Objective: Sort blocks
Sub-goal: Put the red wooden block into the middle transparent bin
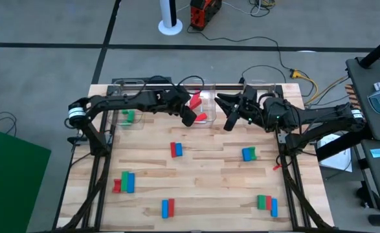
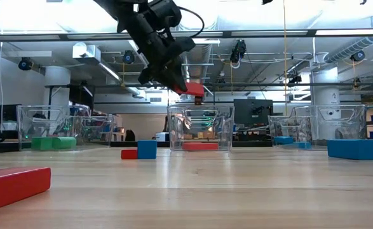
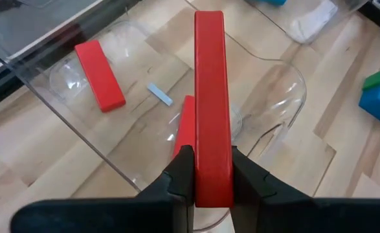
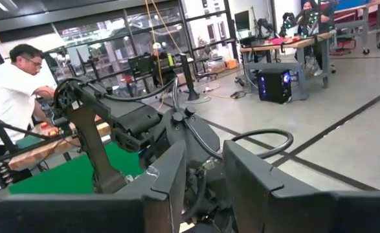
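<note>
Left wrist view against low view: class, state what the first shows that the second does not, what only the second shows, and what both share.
Only the left wrist view shows the fingers pressed on both sides of the held red block, and a small pale blue scrap on the floor of the middle bin. Only the low view shows the left bin with green blocks and the height of the left gripper above the middle bin. Both show the held red block and red blocks in that bin.
</note>
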`<state>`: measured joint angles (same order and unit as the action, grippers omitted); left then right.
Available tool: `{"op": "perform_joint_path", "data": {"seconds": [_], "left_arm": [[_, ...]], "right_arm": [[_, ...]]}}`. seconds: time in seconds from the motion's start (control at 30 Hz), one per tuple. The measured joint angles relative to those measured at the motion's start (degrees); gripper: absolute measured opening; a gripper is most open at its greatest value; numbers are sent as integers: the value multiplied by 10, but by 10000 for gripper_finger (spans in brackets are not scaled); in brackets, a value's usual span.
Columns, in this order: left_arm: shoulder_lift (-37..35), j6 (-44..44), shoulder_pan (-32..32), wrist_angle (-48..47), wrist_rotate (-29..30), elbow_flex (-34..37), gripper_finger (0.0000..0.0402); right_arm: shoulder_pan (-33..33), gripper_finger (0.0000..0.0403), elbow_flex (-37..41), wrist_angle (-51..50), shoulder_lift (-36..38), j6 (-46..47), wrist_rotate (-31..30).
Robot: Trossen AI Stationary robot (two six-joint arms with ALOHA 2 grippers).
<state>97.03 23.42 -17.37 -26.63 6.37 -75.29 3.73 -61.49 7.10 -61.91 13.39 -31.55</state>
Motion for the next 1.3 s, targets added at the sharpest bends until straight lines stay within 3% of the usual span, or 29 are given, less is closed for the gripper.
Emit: {"op": "perform_joint_path", "data": {"seconds": [1.03, 1.3], "left_arm": [[26, 19, -11, 52, -12, 0, 43], [26, 22, -11, 52, -11, 0, 77]], "right_arm": [[0, 89, 0, -10, 0, -4, -1], [0, 100, 0, -11, 0, -3, -1]]}}
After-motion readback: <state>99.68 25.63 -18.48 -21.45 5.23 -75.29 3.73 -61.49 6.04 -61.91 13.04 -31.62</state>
